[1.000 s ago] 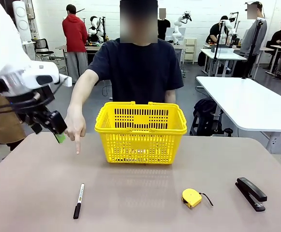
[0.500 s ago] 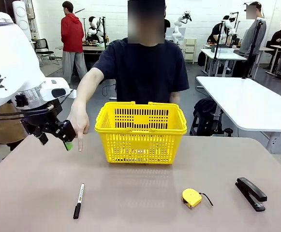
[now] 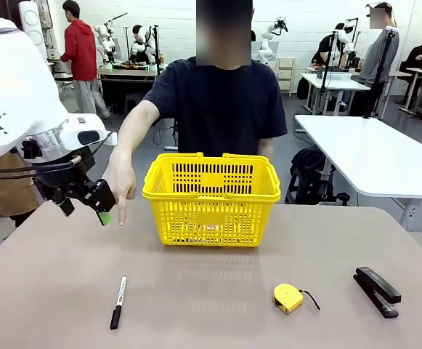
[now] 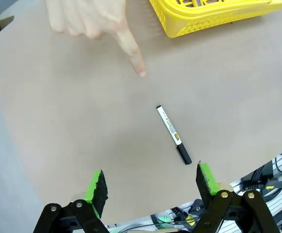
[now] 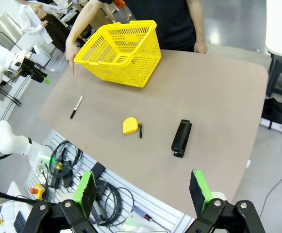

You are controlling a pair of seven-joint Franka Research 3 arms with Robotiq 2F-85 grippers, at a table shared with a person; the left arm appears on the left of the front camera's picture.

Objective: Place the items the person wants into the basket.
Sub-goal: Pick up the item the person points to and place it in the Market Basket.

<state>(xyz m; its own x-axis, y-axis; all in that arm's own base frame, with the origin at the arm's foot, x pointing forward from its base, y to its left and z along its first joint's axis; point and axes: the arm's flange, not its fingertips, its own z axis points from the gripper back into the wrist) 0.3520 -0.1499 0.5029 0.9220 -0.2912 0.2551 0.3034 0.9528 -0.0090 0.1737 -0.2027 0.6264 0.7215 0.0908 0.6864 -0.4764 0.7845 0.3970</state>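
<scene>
A black marker with a white barrel [image 3: 118,302] lies on the brown table at front left, also seen below my left gripper [image 4: 174,134] and far below my right one [image 5: 76,107]. The person's hand [image 3: 120,190] points a finger [image 4: 133,48] down at the table beside it. The yellow basket [image 3: 211,200] stands mid-table in front of the person. My left gripper [image 3: 86,211] hovers open left of the pointing hand, nothing between its fingers [image 4: 96,187]. My right gripper [image 5: 143,191] hangs open, high above the table's near edge.
A round yellow tape measure [image 3: 288,297] and a black stapler [image 3: 376,291] lie at front right. The table's bare surface [image 3: 218,291] stretches between the marker and the tape measure. Cables and gear [image 5: 77,170] sit below the near edge.
My left arm has swung right and down towards the person's pointing hand, then nearly stopped. The hand stays pointing. Marker, basket, tape measure and stapler have not moved.
</scene>
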